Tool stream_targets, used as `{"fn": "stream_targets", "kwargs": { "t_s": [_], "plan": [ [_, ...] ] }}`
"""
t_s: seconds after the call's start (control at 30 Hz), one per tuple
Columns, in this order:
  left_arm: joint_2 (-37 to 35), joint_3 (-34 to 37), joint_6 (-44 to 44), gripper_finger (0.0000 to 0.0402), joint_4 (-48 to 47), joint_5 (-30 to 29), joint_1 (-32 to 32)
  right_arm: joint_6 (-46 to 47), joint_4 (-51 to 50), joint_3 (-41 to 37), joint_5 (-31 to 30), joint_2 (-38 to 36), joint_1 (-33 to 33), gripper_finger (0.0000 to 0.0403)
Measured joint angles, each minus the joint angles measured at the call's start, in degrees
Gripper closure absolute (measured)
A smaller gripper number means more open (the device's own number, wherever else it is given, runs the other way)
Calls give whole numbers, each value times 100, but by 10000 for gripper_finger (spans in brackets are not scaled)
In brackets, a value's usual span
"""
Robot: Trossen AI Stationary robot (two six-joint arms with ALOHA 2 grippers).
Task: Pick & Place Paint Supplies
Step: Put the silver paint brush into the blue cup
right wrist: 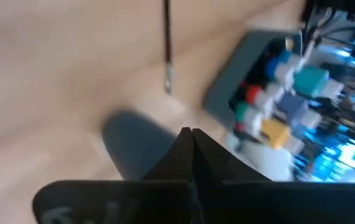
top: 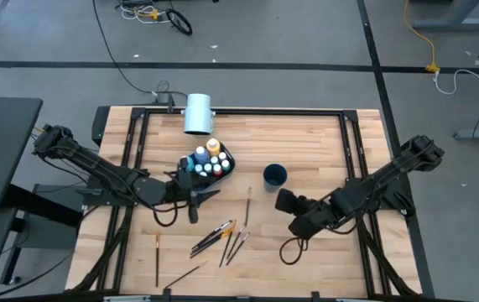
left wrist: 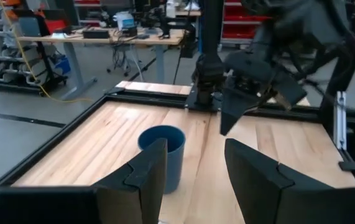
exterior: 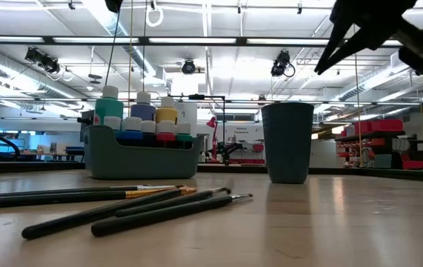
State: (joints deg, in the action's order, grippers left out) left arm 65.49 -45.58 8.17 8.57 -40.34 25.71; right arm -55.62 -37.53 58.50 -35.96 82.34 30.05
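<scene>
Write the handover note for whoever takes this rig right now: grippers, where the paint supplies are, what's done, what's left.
Left gripper: open, empty, just in front of the caddy.
Right gripper: shut, empty, raised near the blue cup.
Paint bottles: standing together in the caddy.
Paintbrushes: loose on the table; one lone brush lies nearer the cup, another far left.
Done: bottles look collected.
Left: no brush is in the cup or in a gripper; probably all still need picking up.
</scene>
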Motion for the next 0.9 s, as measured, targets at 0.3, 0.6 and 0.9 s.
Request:
{"fn": "stream_targets", "kwargs": {
  "t_s": [0.3,0.6,0.9],
  "plan": [
    [29,0,-85,231,-78,59,-42,1906,943,-4,1091,53,-402,387],
    [31,0,-94,231,-286,1039,-41,2096,2007,-4,1454,53,-438,390],
    [31,0,-110,231,-312,1102,-41,3408,3421,-299,3358,143,-564,393]
  ]
}}
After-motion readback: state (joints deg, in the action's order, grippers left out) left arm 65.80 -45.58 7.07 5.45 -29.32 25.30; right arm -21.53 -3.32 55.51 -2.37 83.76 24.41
